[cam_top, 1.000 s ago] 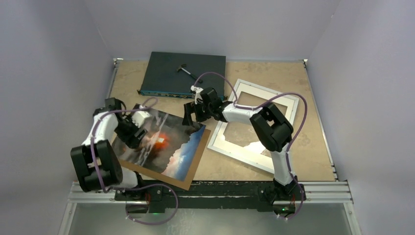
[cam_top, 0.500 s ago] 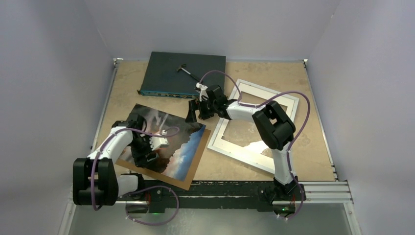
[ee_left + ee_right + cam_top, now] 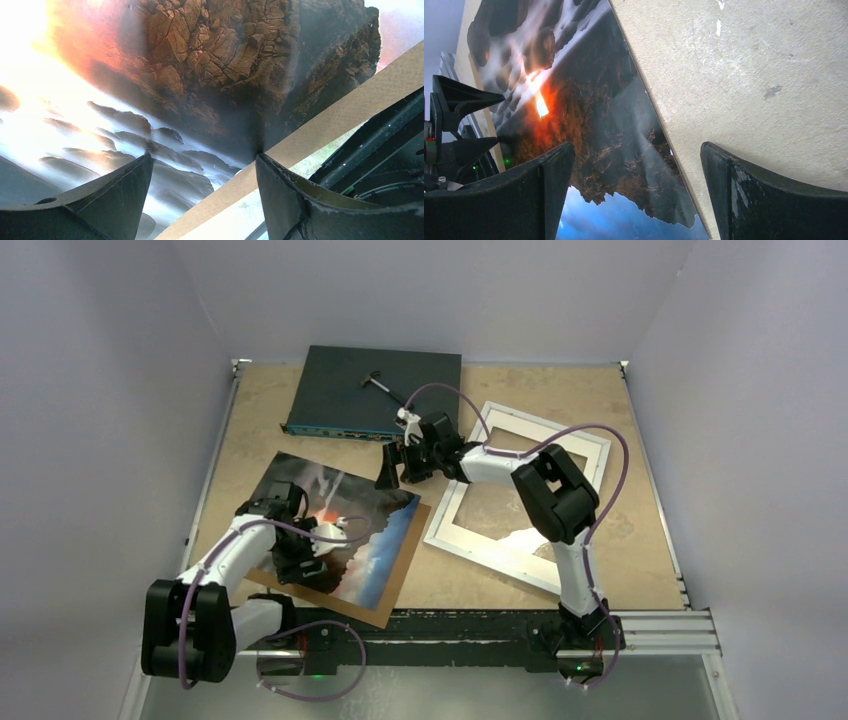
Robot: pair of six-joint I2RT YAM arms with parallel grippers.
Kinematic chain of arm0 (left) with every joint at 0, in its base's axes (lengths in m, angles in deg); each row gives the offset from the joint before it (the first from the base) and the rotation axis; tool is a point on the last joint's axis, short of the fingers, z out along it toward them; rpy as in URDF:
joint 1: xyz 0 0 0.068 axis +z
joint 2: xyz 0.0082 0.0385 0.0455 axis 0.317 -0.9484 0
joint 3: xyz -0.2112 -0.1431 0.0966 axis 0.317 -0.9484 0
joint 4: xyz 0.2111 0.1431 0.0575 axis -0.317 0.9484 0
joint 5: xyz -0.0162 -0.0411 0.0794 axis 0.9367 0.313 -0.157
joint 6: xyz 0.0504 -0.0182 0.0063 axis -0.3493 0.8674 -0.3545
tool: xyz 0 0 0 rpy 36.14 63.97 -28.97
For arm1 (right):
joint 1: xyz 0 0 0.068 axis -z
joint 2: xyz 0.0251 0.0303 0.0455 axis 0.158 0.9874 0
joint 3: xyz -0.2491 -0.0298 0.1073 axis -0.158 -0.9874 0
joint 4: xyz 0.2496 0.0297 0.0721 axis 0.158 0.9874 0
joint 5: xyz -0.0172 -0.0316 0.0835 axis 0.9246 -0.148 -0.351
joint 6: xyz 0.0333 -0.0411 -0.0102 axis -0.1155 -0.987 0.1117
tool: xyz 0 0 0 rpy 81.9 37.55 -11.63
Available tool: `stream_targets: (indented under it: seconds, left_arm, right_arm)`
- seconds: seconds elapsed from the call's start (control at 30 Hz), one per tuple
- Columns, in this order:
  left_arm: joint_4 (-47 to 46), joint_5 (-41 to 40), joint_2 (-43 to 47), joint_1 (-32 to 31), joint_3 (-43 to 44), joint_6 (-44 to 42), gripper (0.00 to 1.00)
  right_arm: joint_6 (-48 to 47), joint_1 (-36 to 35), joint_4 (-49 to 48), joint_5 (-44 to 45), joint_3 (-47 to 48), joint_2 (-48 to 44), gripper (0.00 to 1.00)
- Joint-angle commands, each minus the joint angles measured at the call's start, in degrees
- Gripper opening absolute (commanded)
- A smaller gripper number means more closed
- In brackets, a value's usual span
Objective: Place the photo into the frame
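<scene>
Since a second ago the left claw has swung from the left side of the large glossy landscape photo to its near edge. Its jaws are spread and grip nothing. The right claw, wide apart, straddles the photo's far-right edge.

The photo lies flat on a plain brown backing board on the tan surface. The thin white-bordered rectangular frame lies to its right, nearer the right arm.

Whether any fingertip touches the print cannot be told, and the left arm hides part of it.
</scene>
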Motion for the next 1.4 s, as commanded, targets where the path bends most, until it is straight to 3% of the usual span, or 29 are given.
stream_targets:
  seconds: [0.0, 0.4, 0.7, 1.37]
  left_arm:
    - [-4.04, -1.91, 1.28, -0.75, -2.48, -1.80, 0.74]
    - [-12.83, -2.27, 3.57, -1.70, -5.06, 0.42, 0.73]
    - [-19.68, -4.10, 0.74, -1.86, -7.06, 2.72, 0.71]
    - [-22.46, -5.07, -0.95, -2.54, -8.31, 3.83, 0.69]
  right_arm:
    - [0.46, 0.19, 2.17, -1.54, 1.79, 1.96, 0.99]
    - [1.47, 0.52, 2.09, -4.30, 2.42, 2.57, 0.99]
    - [0.61, 2.22, 3.06, -12.72, 2.95, 3.37, 0.99]
    - [-0.39, 1.35, 3.88, -18.56, 1.52, 1.33, 0.94]
